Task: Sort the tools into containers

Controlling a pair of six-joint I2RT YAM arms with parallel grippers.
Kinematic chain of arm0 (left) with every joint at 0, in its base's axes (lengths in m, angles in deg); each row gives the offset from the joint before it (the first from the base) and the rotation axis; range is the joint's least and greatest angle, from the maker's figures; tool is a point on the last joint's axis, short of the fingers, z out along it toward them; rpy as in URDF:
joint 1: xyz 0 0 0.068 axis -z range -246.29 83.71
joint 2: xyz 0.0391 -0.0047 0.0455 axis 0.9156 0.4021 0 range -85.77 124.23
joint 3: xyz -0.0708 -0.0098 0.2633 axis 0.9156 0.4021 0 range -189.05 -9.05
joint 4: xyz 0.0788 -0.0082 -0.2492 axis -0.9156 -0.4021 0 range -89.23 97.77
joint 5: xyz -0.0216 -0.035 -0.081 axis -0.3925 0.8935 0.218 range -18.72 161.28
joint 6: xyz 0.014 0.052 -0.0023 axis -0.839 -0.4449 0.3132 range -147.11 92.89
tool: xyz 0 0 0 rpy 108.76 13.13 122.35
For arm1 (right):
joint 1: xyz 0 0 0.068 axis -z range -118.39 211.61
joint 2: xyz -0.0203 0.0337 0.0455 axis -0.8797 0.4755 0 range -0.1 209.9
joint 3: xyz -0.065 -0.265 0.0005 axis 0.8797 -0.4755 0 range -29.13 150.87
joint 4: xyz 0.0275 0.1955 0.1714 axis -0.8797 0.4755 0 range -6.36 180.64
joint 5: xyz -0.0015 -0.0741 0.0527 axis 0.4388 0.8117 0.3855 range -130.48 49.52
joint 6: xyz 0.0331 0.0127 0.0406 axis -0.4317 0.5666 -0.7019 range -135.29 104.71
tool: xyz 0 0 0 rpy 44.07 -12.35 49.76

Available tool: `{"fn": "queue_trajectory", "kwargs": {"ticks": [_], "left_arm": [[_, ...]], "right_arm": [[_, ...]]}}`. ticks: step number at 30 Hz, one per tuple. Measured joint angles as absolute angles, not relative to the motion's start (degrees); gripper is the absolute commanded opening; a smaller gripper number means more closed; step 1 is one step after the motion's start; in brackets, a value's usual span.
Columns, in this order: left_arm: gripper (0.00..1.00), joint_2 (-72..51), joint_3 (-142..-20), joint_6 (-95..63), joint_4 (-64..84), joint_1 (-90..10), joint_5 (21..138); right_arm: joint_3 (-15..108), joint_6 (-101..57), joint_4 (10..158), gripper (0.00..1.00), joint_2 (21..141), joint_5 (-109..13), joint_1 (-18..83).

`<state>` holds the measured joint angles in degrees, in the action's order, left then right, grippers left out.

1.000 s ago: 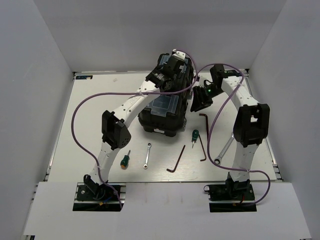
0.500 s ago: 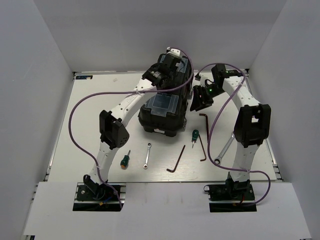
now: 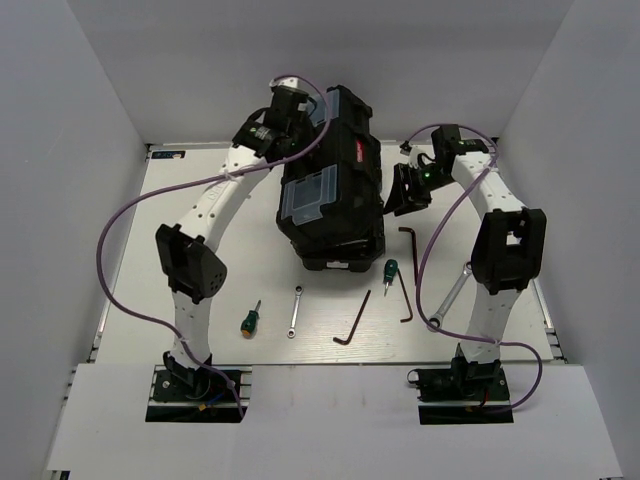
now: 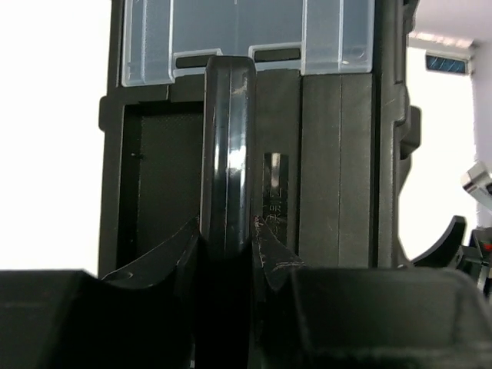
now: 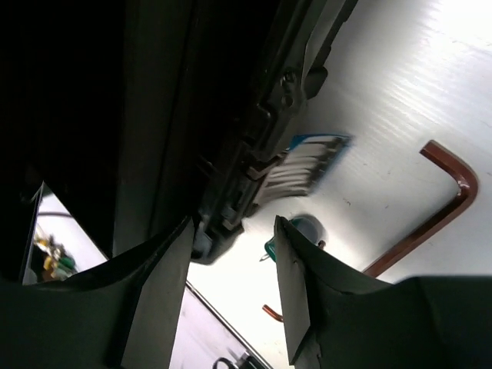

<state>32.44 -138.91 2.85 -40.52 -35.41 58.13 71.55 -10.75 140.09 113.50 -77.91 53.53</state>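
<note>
Lying loose on the white table (image 3: 300, 352) toward the near left: short green-handled screwdriver (image 3: 249, 320), then small silver wrench (image 3: 294, 312). Farther back, left gripper (image 4: 228, 227) pinching the glossy black handle (image 4: 228, 138) at the middle of the black plastic toolbox (image 3: 330, 190). Near of the box: dark L-shaped hex key (image 3: 352, 322), second green-handled screwdriver (image 3: 388, 271), dark red L-shaped hex key (image 3: 405, 275). Right gripper (image 5: 231, 284) spread, gripping nothing, just beside the box's right side. Rightmost, larger silver wrench (image 3: 450, 297).
</note>
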Motion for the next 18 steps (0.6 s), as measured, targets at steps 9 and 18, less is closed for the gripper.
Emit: {"fn": "queue_trajectory", "kwargs": {"ticks": [9, 18], "left_arm": [[0.0, 27.35, -131.46, 11.37, -38.75, -41.01, 66.22], [0.0, 26.08, -126.98, 14.98, -34.6, -44.75, 75.1]], "right_arm": [[76.23, -15.43, 138.45, 0.51, 115.18, -78.43, 54.45], [79.57, -16.7, 136.0, 0.51, 122.64, -81.1, 53.95]]}}
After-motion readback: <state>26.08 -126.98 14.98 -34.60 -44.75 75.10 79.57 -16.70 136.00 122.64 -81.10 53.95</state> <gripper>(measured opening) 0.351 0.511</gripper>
